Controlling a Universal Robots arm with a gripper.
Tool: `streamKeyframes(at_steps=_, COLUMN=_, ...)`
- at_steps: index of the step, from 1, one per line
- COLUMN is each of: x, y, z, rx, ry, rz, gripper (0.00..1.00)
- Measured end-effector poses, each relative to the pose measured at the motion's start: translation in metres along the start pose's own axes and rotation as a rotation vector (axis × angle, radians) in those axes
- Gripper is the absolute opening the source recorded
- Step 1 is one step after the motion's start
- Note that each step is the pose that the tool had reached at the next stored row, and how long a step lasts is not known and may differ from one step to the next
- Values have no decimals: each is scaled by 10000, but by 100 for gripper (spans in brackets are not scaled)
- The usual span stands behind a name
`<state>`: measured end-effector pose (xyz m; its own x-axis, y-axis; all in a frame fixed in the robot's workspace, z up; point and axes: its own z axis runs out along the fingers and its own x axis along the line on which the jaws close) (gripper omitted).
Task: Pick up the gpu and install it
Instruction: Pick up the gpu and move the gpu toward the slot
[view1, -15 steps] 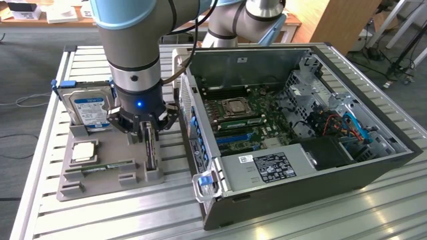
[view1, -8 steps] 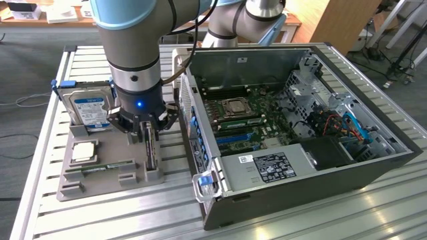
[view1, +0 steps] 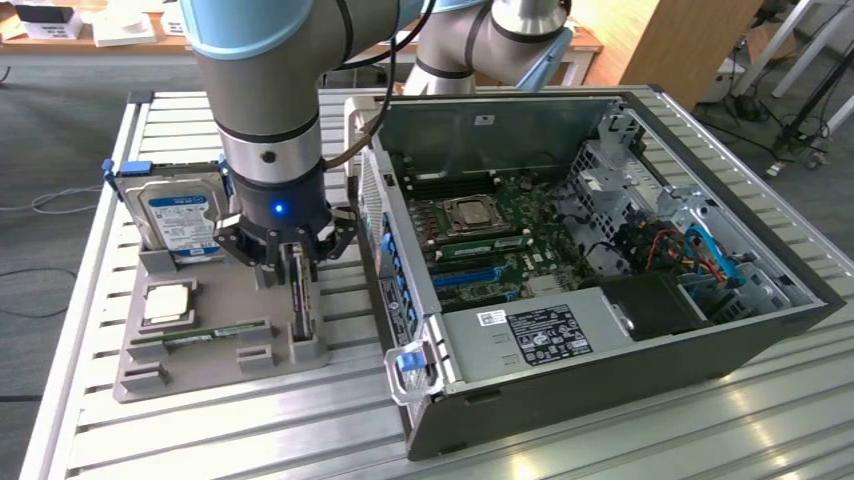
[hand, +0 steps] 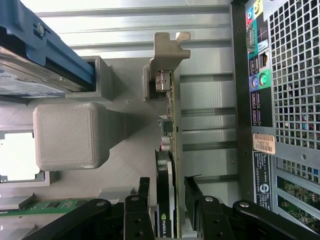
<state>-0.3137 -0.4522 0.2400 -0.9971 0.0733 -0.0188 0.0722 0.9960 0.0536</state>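
From here I judge the gpu (hand: 172, 125) to be light and stiff but fragile: a thin board with exposed parts and a fan on one face, so it wants a gentle pinch across its two flat faces, along the upper edge and away from the metal bracket (hand: 170, 50). It stands on edge in a slot of the grey holder (view1: 147, 375) on the counter (view1: 267, 430), between the hard drive (view1: 180, 215) and the open computer case (view1: 601, 385).

The tool (view1: 291, 268) is down over the card, its jaws apart and straddling it, one finger (hand: 142, 200) on each face. In the wrist view I see a sliver of gap on either side, so I read it as not clamped. The card sits fully in its slot, not lifted.
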Motion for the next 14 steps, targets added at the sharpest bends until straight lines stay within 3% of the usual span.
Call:
streamKeyframes(at_steps=5, x=0, y=0, z=0, rx=0, ry=0, rz=0, gripper=40)
streamKeyframes(at_steps=6, x=0, y=0, z=0, rx=0, ry=0, rz=0, gripper=33)
streamKeyframes(at_steps=14, x=0, y=0, z=1, rx=-1, ry=0, rz=0, gripper=33)
